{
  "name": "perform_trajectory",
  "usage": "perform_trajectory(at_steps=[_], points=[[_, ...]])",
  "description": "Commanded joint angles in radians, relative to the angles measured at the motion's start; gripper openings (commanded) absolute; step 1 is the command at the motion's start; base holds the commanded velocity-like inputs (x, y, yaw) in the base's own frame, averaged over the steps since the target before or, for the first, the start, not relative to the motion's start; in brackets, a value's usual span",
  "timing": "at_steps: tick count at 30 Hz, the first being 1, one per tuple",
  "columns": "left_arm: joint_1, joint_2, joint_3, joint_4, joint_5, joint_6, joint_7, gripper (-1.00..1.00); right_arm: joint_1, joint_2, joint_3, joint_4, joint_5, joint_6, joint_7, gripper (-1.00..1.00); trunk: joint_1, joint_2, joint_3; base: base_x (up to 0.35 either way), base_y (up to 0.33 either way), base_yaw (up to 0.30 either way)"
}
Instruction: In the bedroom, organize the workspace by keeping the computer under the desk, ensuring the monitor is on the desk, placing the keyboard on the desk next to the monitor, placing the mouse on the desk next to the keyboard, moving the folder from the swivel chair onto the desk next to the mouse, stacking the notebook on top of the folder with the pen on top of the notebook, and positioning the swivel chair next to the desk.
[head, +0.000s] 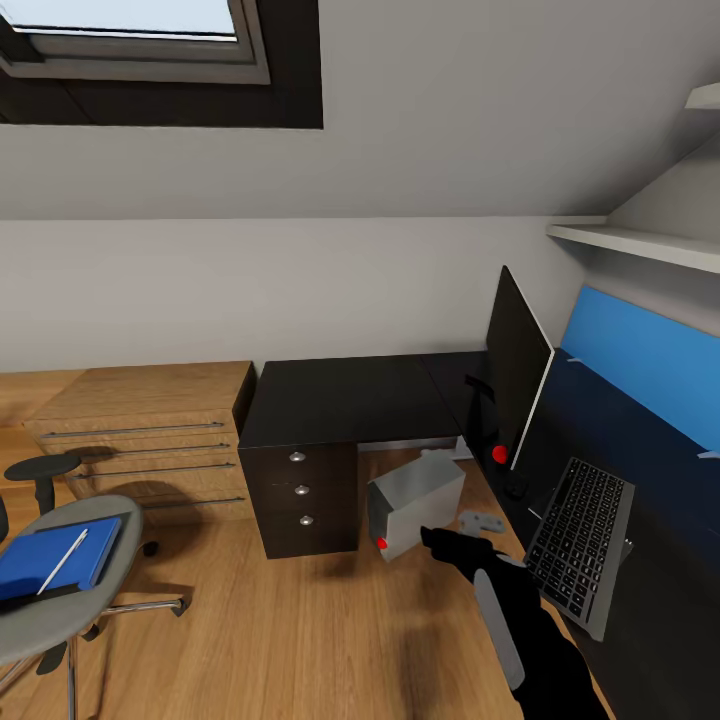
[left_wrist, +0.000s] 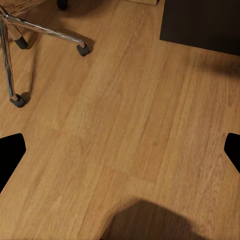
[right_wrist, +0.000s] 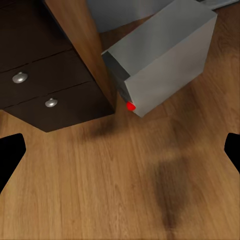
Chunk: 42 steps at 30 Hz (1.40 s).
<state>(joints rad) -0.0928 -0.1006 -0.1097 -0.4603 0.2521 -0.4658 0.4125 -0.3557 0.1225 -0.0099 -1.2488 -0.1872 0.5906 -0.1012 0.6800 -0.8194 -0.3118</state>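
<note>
Head view: you're standing between chair and table, nothing gripped, so I'd call this the approach before any pick. One monitor stands upright on the right wing of the table, near the inner corner. One keyboard lies tilted on that wing's front part, near the monitor's base but skewed; it'll want straightening. A small dark lump between the monitor's base and the keyboard may be the mouse, too small to tell. One computer sits on the floor just beside the drawer block, partly under the table's inner corner. One folder lies on the chair seat, one pen on top of it. A dark edge under the folder could be the notebook; can't confirm. One wooden cabinet stands against the table's left end. Your right arm reaches forward and its pincer points at the computer; apart or together, can't tell here.

Left wrist: left pincer's fingertips sit at opposite borders of the picture, so spread apart, empty, over bare floor. Several of the chair's casters show here.

Right wrist: right pincer's fingertips likewise spread, empty, over floor, facing the computer and two drawer knobs.

Next move, my guess: turn toward the chair, lift the pen off, then slide a pincer under the folder's edge.
</note>
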Motion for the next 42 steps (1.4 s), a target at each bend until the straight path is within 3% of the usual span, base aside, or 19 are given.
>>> perform_trajectory(at_steps=[1, 23, 42], points=[[-0.001, 0.001, -0.008, 0.0, 0.007, -0.004, 0.008, 1.0, 0.0, 0.001, -0.001, -0.003, -0.011, 0.004, -0.008, 1.0, 0.0, -0.001, -0.001, 0.0, 0.0, 0.0], [-0.001, 0.002, -0.008, 0.003, 0.007, -0.004, 0.008, 1.0, 0.001, 0.002, -0.001, -0.019, -0.011, 0.004, -0.009, 1.0, 0.0, -0.001, -0.001, 0.0, 0.0, -0.01], [-0.001, 0.004, -0.007, 0.003, 0.01, -0.002, 0.008, 1.0, 0.001, 0.0, -0.003, -0.022, -0.008, 0.001, -0.009, 1.0, 0.0, -0.001, -0.001, 0.0, 0.0, -0.233]])
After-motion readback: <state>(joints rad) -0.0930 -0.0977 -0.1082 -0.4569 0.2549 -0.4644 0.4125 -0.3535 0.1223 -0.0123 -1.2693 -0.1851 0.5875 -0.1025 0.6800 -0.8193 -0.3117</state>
